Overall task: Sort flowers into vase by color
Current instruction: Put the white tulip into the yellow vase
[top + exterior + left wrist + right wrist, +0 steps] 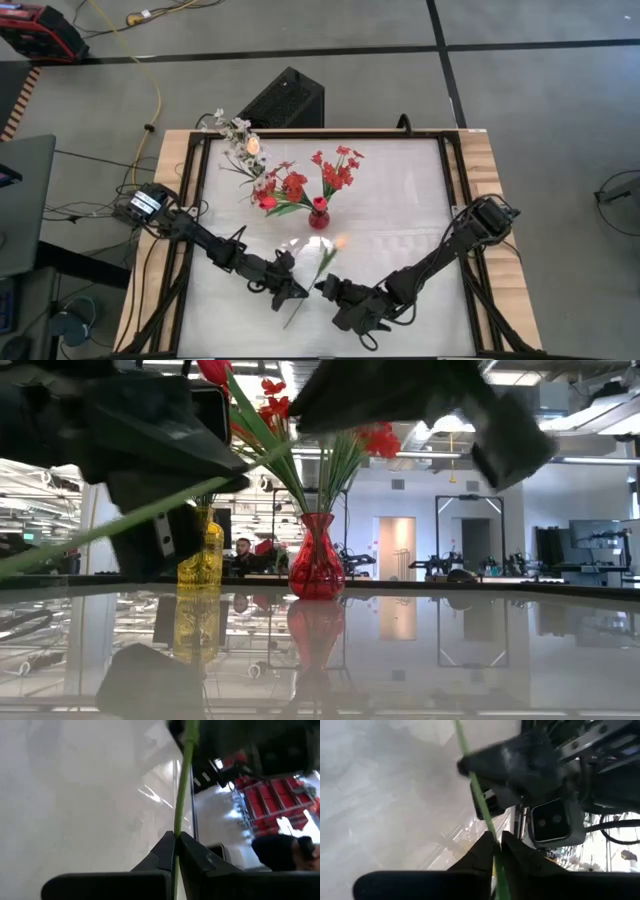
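Note:
A peach-orange tulip bud (340, 242) on a long green stem (318, 268) is held over the table's near middle, and only my left gripper is shut on that stem. My left gripper (300, 292) has it toward the cut end; my right gripper (322, 287) sits just beyond, nearer the bud. In the low view the stem (150, 510) slants above the table. A red vase (318, 215) stands at the table's middle with red flowers (338, 168) in it. A yellow vase (205, 555) stands to its left, and white sprays (238, 130) with another peach bud (253, 146) lean toward the far edge. My left gripper pinches the green stem's lower part (176, 827) between its two fingers (162, 851), which lie across the stem. It comes in from the table's left, slanting down. The stem is clear of the table. My right gripper is opening around the same stem (490, 832), a little nearer the bud, also across it. It comes in from the table's right, slanting down. The left gripper (520, 765) shows close beyond it, on the same stem.
A red cluster and a red tulip (268, 200) spread left of the red vase. A black box (285, 100) stands behind the table's far edge. The glossy white table top (400, 220) is bare to the right. A person (243, 550) sits far behind the vases.

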Motion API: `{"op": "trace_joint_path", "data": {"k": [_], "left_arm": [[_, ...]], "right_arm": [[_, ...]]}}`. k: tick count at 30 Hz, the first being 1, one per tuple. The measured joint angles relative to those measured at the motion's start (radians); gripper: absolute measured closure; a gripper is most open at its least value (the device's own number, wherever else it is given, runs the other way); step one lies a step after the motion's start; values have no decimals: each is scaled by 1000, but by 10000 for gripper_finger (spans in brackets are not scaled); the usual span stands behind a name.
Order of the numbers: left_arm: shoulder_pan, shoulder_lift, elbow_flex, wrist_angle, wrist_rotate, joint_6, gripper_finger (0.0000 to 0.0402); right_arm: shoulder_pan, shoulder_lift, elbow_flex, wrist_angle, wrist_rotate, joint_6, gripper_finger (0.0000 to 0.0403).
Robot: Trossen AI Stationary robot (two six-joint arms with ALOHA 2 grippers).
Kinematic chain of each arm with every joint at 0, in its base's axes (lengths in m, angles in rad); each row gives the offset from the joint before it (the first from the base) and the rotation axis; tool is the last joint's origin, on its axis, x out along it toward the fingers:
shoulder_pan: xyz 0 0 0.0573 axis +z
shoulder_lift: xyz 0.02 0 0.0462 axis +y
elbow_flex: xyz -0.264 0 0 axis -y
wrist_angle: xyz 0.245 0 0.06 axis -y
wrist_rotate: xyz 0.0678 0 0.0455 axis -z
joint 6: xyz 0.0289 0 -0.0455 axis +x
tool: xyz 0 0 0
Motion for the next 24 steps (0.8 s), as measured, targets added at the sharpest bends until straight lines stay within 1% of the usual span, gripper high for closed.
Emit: {"op": "trace_joint_path", "data": {"k": [5, 7, 9, 11, 14, 17, 20, 24], "left_arm": [[14, 0, 0, 20, 2, 23, 401], [16, -14, -1, 21, 12, 48, 401], [17, -40, -1, 17, 17, 86, 401], [15, -78, -1, 15, 19, 146, 401], [2, -153, -1, -17, 4, 241, 401], [-21, -245, -1, -99, -31, 338, 401], [-55, -344, -1, -172, -81, 468, 401], [-114, -485, -1, -217, -154, 656, 401]], "right_arm": [[35, -43, 0, -3, -2, 130, 297], [53, -74, 0, -38, -5, 198, 279], [69, -112, 0, -82, -5, 312, 261], [83, -159, 0, -159, -11, 467, 245], [88, -232, 0, -281, -79, 721, 227], [85, -291, 0, -367, -165, 930, 219], [85, -327, 0, -419, -231, 1065, 218], [97, -335, 0, -443, -247, 1129, 225]]}}
